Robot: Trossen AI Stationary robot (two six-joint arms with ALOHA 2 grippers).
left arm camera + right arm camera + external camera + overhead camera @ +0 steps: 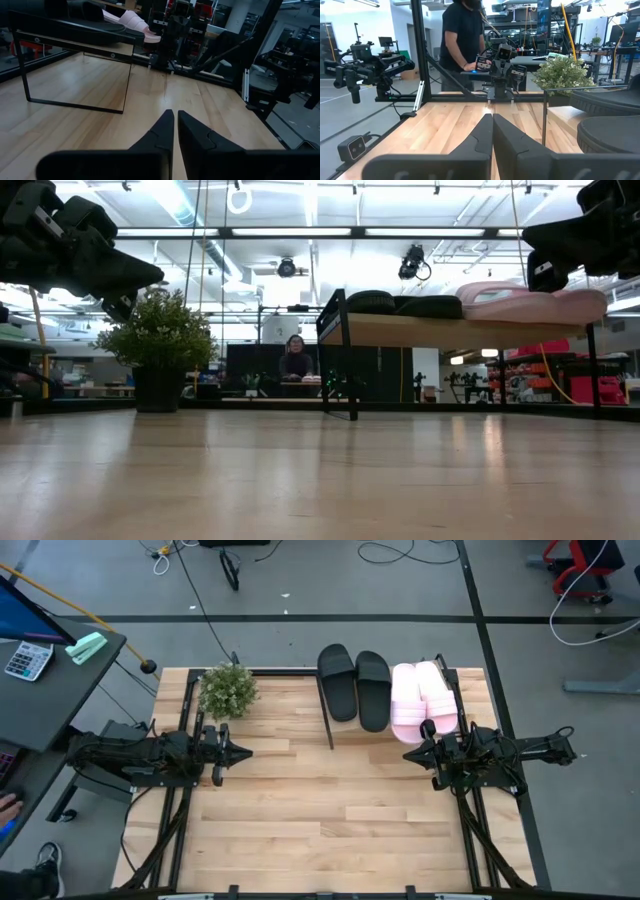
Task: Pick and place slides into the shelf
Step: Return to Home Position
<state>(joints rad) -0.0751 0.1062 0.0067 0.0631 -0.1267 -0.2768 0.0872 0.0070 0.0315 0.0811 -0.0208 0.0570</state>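
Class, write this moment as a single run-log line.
black slides and pink slides: on shelf | left gripper: shut, left of table | right gripper: shut, near shelf

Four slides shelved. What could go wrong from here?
The right gripper, shut, sits close to the pink slides; a stray move might knock them off the shelf. One pink slide seems to lie partly on the other, so it could slip. The left gripper waits near the plant.
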